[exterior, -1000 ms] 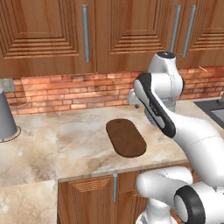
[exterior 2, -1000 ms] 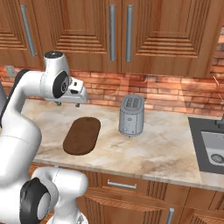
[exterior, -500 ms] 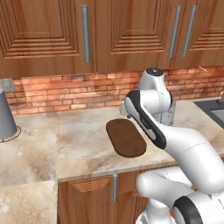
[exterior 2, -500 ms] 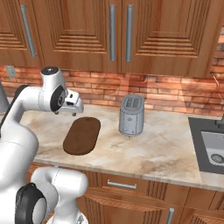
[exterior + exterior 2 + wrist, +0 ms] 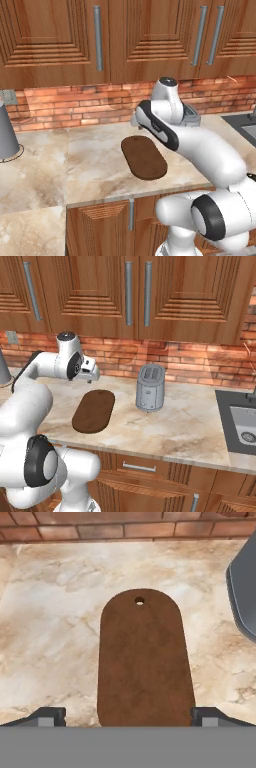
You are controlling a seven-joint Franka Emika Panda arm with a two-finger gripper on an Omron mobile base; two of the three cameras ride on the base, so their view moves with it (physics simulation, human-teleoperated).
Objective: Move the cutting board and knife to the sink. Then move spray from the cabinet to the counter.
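My jaws stand wide apart, holding nothing, and they hang over the cutting board (image 5: 144, 662) with one dark tip showing past each of its long sides in the hand view. My gripper (image 5: 90, 376) sits near the brick backsplash (image 5: 190, 358), above the far end of the board.

The cutting board (image 5: 144, 157) lies flat on the beige marbled counter (image 5: 65, 165), a dark brown oval with a small hole near the end that points toward the bricks. In the right base view the board (image 5: 94, 410) lies well to the left of the grey toaster (image 5: 150, 387), which stands upright on the counter (image 5: 185, 426), apart from the board. The curved grey side of the toaster (image 5: 244, 597) comes in at the right edge of the hand view, near the board without touching it.

The sink (image 5: 239, 418) is set into the counter far to the right, well away from the board. Brown wooden wall cabinets (image 5: 195, 291) with long grey bar handles hang closed above the bricks. A grey cylindrical container (image 5: 7, 135) stands on the counter at the far left of the left base view.
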